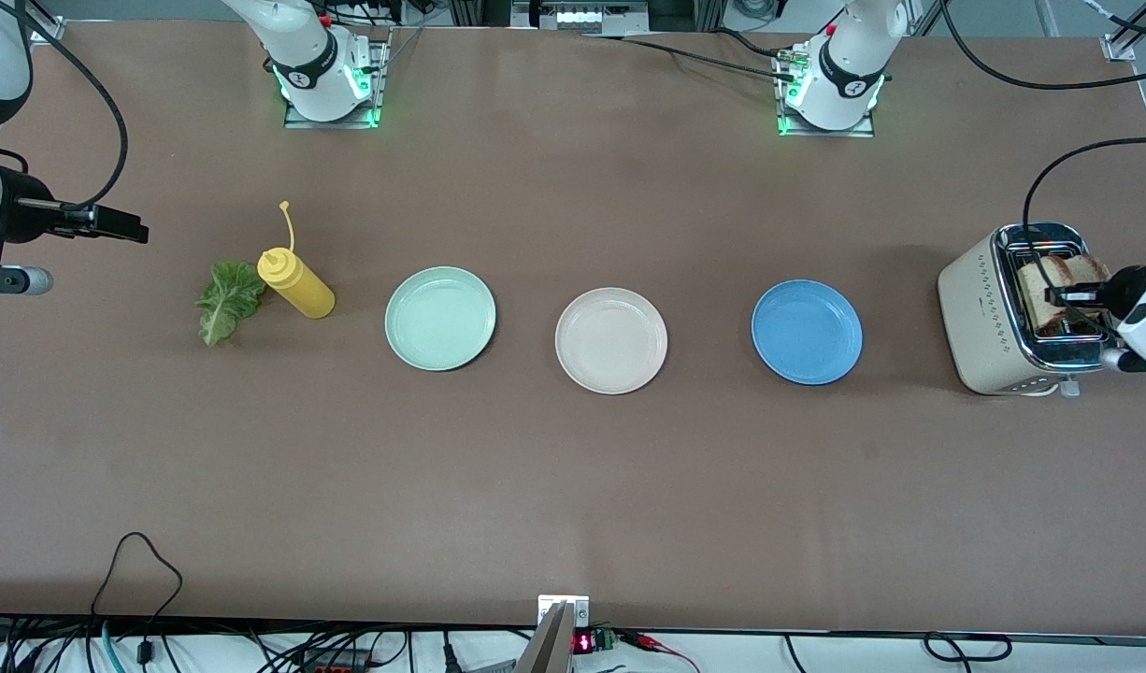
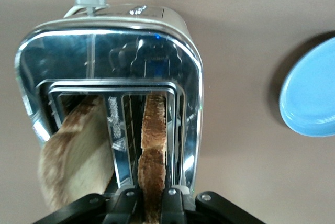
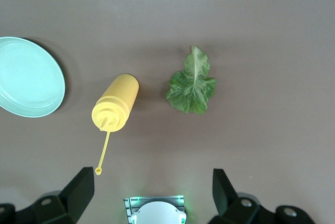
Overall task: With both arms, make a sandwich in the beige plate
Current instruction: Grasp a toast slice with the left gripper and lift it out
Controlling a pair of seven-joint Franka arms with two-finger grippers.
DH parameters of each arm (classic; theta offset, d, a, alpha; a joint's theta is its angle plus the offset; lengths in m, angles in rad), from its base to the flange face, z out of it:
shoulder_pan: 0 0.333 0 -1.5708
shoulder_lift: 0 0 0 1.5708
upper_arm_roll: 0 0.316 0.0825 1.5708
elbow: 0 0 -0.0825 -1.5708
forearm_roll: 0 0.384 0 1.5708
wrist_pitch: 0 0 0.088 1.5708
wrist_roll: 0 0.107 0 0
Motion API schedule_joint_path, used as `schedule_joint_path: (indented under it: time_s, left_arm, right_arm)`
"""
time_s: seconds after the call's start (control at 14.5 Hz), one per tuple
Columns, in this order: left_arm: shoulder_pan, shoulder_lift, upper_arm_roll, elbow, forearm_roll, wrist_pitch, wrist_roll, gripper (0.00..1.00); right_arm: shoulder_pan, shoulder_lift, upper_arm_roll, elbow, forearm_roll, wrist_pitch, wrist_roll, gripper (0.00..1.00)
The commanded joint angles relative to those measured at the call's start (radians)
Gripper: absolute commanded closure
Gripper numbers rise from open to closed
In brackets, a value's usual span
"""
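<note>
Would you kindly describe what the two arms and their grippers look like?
Both arms are glossy white with black joint bands, green-lit bases and black cables looping alongside. The left gripper has slim black fingers on a white-and-black hand; the right gripper is black, with silver-grey cylindrical parts at its wrist.

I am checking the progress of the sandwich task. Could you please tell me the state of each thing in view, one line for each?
beige plate: empty, nothing on it.
mint green plate: empty.
blue plate: empty.
toaster: two bread slices in its slots.
bread slice: upright in its slot, between the left gripper's fingers.
lettuce leaf: flat on the table.
yellow bottle: standing upright, cap off.
left gripper: shut on bread slice.
right gripper: open, over the table.
</note>
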Motion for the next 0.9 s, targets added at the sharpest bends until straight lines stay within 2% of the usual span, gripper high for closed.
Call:
schedule_joint_path:
  time_s: [0.0,0.14,0.35,0.55,0.69,0.83]
  left_arm:
    - [-0.003,-0.008,-0.001,0.115,0.003,-0.142,0.031,0.99]
    - [-0.009,-0.01,-0.019,0.18,0.003,-0.229,0.031,0.99]
    - [-0.009,-0.01,-0.111,0.288,0.003,-0.352,0.022,0.99]
    - [-0.009,-0.017,-0.295,0.316,-0.001,-0.425,-0.038,0.99]
    - [-0.012,-0.004,-0.427,0.294,-0.064,-0.417,-0.151,0.99]
    - [-0.075,0.033,-0.473,0.285,-0.147,-0.384,-0.262,0.99]
  right_arm:
    - [0.0,0.004,-0.001,0.015,0.001,-0.017,-0.005,0.0]
    - [-0.001,0.004,-0.001,0.015,0.001,-0.017,-0.003,0.0]
    - [-0.003,0.004,-0.003,0.015,0.003,-0.017,-0.003,0.0]
    - [-0.003,0.002,-0.003,0.014,0.003,-0.022,0.0,0.0]
    - [-0.005,0.002,-0.003,0.014,0.003,-0.031,-0.001,0.0]
    - [-0.008,0.004,-0.007,0.014,0.003,-0.034,-0.005,0.0]
